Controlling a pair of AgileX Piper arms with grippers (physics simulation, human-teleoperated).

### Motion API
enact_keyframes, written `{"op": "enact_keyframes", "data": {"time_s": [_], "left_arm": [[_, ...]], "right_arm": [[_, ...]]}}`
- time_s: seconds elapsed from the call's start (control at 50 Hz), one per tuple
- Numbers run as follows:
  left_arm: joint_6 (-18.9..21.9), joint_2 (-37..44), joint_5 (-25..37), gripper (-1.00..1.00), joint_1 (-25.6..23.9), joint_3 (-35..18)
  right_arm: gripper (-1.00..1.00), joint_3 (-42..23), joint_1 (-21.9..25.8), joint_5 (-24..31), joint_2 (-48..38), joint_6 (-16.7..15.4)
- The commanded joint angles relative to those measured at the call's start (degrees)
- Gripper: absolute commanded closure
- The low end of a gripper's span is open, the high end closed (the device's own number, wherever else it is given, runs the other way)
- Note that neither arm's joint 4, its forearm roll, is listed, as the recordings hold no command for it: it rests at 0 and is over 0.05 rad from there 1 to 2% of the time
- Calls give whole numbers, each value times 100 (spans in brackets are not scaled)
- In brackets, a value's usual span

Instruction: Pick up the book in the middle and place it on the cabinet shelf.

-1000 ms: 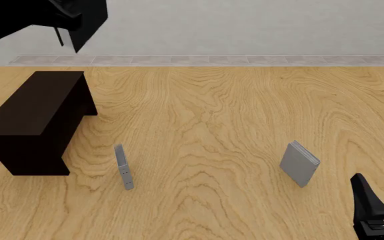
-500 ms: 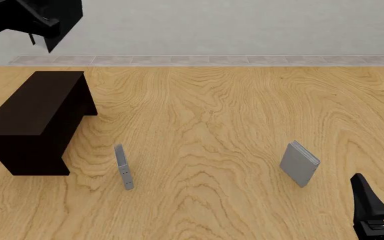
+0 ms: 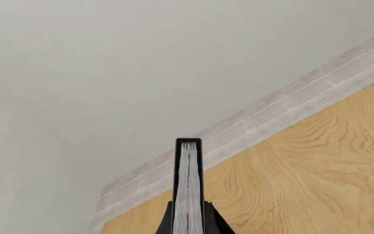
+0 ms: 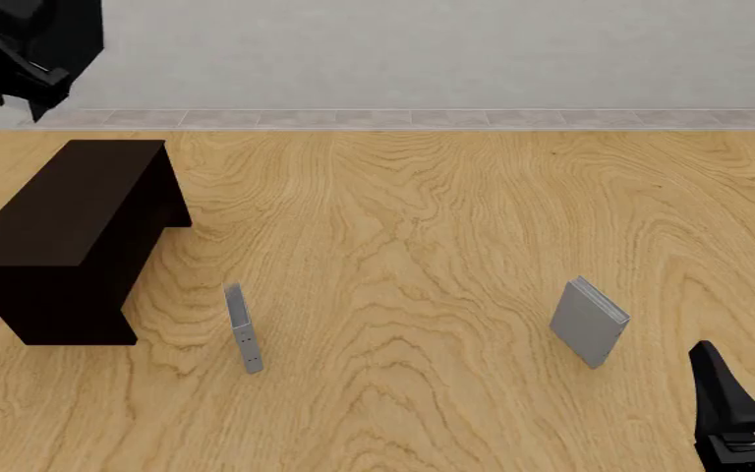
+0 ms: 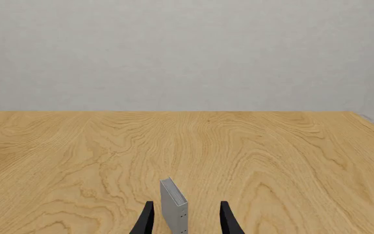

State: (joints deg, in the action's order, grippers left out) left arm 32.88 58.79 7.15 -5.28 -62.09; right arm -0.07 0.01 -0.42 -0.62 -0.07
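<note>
High at ten o'clock in the front view, the left gripper [image 4: 30,74] hangs above the far edge of the table [image 4: 456,226], clenched on the book [image 3: 189,187]; the left wrist view shows the black covers and white page edges upright between the two fingers [image 3: 165,222]. Below it, at nine o'clock, stands the dark cabinet [image 4: 70,236], its shelf side not readable from here. Toward seven o'clock a thin grey book [image 4: 243,327] stands on edge, well apart from the cabinet. At four o'clock a smaller grey book [image 4: 589,322] stands tilted. At five o'clock the right gripper [image 5: 183,219] rests low with its fingers spread, grasping nothing, the smaller grey book seen beyond them.
</note>
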Motion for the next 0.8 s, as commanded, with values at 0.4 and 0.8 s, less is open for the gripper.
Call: {"op": "enact_keyframes", "data": {"time_s": [0.4, 0.8], "left_arm": [[784, -325, -442, 100, 644, 585], [1657, -215, -1259, 100, 829, 1266]], "right_arm": [[-100, 0, 1, 0, 0, 1], [-100, 0, 0, 0, 1, 0]]}}
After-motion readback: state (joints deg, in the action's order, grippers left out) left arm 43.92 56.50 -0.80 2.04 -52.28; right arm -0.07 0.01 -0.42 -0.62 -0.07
